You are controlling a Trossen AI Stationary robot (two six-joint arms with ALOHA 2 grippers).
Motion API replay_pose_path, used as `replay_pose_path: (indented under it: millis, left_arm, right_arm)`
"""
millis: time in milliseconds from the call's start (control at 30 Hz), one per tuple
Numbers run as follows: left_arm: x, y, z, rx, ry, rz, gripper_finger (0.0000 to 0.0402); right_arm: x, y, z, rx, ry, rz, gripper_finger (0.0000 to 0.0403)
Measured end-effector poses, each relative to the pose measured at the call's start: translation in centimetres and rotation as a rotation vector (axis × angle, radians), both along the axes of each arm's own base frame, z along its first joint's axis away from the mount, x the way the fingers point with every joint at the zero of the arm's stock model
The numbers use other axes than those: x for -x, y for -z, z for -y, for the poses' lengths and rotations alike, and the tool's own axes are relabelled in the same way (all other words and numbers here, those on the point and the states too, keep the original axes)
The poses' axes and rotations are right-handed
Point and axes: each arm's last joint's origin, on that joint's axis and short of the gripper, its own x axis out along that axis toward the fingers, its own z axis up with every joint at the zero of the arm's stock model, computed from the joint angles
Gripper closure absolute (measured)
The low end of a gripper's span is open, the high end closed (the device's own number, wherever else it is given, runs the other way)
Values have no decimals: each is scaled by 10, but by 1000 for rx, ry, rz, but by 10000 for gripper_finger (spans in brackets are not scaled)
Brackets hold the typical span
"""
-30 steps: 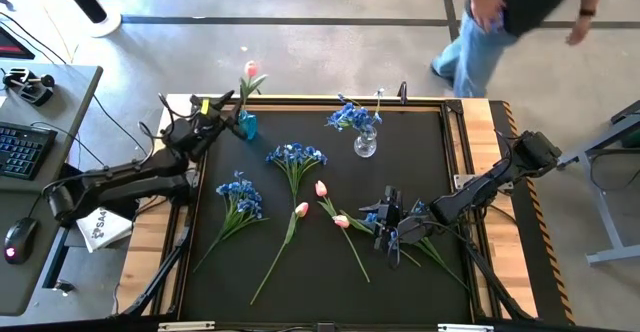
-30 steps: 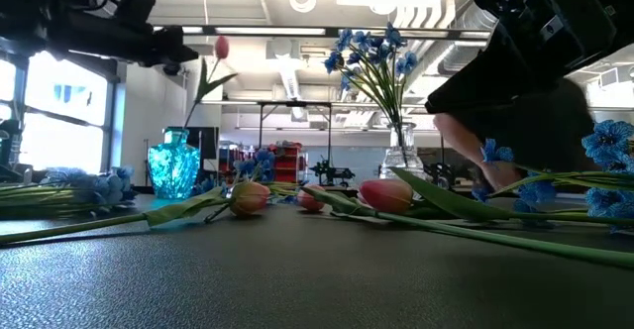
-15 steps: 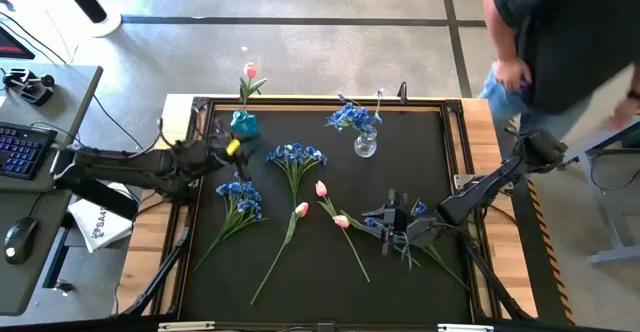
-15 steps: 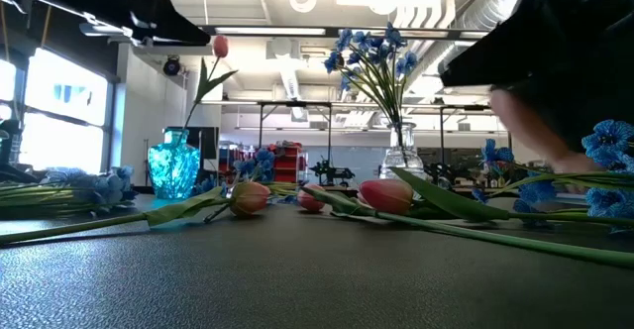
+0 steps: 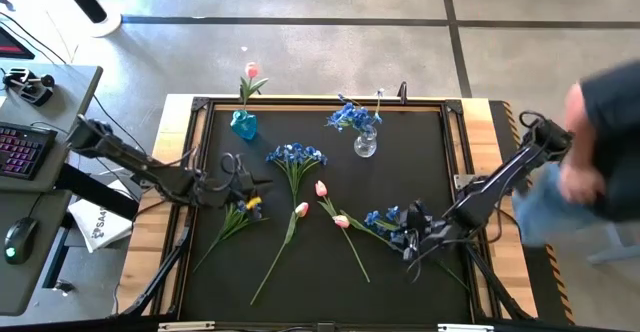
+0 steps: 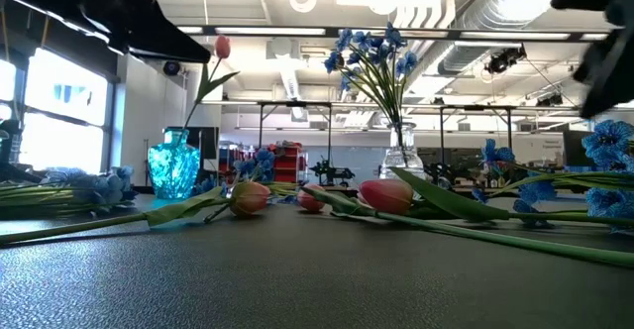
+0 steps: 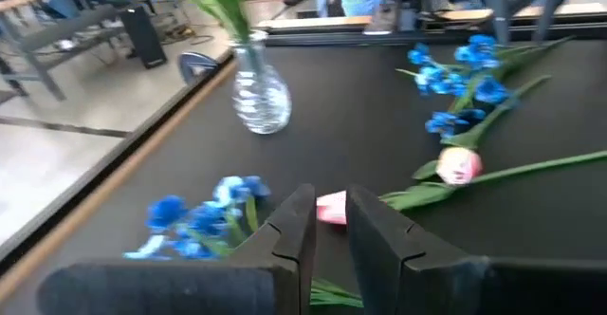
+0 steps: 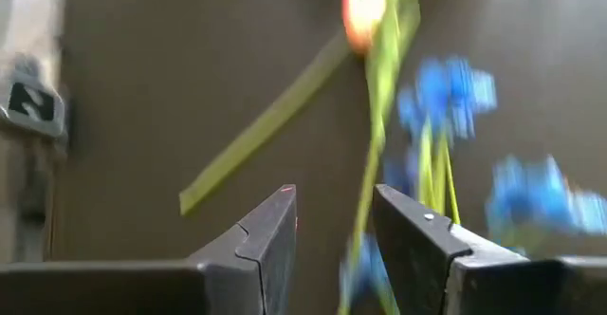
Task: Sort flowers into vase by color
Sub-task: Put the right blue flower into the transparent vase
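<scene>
One pink tulip stands in the blue vase, and a blue bunch stands in the glass vase. Three tulips lie flat mid-table between blue bunches. My left gripper hovers, slightly open, over the left blue bunch; its wrist view looks past its fingers at a tulip. My right gripper is low over the right blue bunch, open, with a green stem running between its fingers. My right gripper comes down from above with its open fingers on either side of a green stem lying on the table; motion blur hides whether either finger touches it.
A person stands close to the table's right edge, beside my right arm. The vases sit near the far edge. Long stems cross the middle of the mat; bare mat lies along the near edge.
My left gripper has drawn away from the blue vase and swung toward the near edge, ending over the left blue bunch; the tulip stays in the vase. My right gripper has shifted slightly toward the near right. The person has walked from the far side to the right side.
</scene>
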Motion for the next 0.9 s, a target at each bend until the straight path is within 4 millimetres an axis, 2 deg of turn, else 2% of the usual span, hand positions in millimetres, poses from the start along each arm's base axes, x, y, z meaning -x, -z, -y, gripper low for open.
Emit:
replay_pose_path:
  millis: [233, 533, 733, 900]
  left_arm:
    - [-10, 17, 19, 37, 47, -21, 357]
    - [-15, 37, 28, 40, 52, -97, 358]
    - [-16, 40, 29, 64, 38, -101, 358]
    - [-16, 40, 29, 76, 34, -97, 358]
  right_arm:
    - [12, -27, -12, -103, 129, -339, 265]
    - [30, -28, -24, -161, 196, -421, 258]
    - [31, -18, -22, -97, 296, -497, 196]
    - [28, 4, -26, -57, 314, -620, 146]
